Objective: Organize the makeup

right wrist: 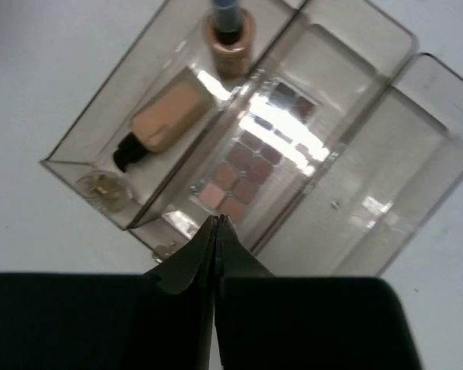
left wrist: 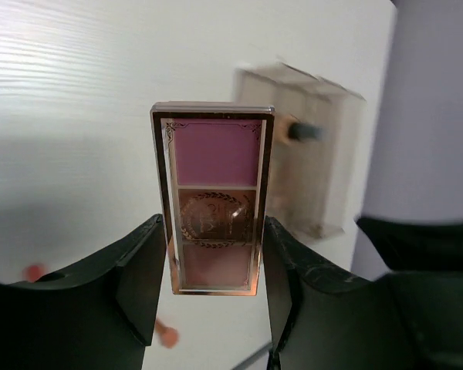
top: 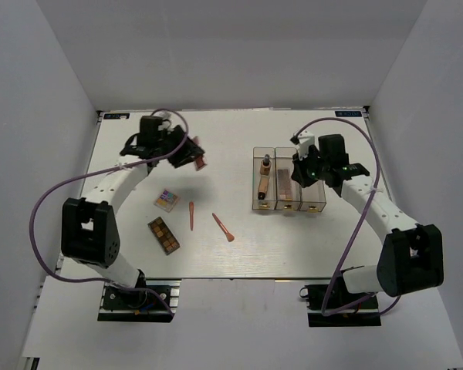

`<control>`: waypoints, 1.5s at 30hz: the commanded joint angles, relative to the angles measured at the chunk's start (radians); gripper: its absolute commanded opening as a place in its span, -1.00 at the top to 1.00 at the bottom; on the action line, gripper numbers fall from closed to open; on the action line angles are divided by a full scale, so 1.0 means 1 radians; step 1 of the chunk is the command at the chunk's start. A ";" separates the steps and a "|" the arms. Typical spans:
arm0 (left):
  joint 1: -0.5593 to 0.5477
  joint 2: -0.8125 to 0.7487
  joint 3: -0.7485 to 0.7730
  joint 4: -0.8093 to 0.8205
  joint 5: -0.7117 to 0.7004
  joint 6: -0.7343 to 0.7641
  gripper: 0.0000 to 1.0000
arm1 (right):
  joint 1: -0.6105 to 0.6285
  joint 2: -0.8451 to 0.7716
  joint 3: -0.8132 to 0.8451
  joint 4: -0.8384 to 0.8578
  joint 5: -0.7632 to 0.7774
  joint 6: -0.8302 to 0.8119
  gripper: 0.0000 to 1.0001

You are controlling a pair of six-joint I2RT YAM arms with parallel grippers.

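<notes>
My left gripper (top: 189, 154) is shut on a pinkish eyeshadow palette (left wrist: 214, 200), held off the table at the back left; its lower end sits between the jaws (left wrist: 214, 285). A small palette (top: 167, 200), a brown palette (top: 163, 234) and two salmon-pink sticks (top: 191, 215) (top: 223, 227) lie on the table. My right gripper (right wrist: 217, 223) is shut and empty, hovering over the three clear boxes (top: 285, 189). The left box holds two tan bottles (right wrist: 170, 116) (right wrist: 230, 31). The middle box holds a brown palette (right wrist: 243, 166).
The right-hand clear box (right wrist: 386, 169) shows nothing inside. White walls enclose the table (top: 239, 258) on the left, back and right. The clear boxes also show blurred in the left wrist view (left wrist: 309, 154).
</notes>
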 commanded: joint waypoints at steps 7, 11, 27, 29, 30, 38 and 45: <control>-0.361 0.207 0.339 0.067 0.111 0.081 0.88 | -0.117 -0.079 0.027 0.068 0.231 0.169 1.00; -0.452 0.339 0.512 -0.007 0.077 0.123 0.84 | -0.174 -0.104 0.012 0.063 0.230 0.191 1.00; -0.628 0.648 0.836 -0.183 -0.153 0.095 0.70 | -0.260 -0.144 -0.022 0.091 0.193 0.245 1.00; -0.638 0.662 0.836 -0.186 -0.179 0.091 0.62 | -0.266 -0.142 -0.022 0.091 0.187 0.246 1.00; -0.647 0.665 0.836 -0.186 -0.190 0.088 0.57 | -0.263 -0.142 -0.023 0.091 0.181 0.246 1.00; -0.656 0.692 0.850 -0.186 -0.210 0.054 -0.19 | -0.268 -0.148 -0.039 0.091 0.164 0.246 1.00; -0.656 0.694 0.852 -0.185 -0.214 0.040 -0.35 | -0.269 -0.153 -0.043 0.091 0.153 0.246 1.00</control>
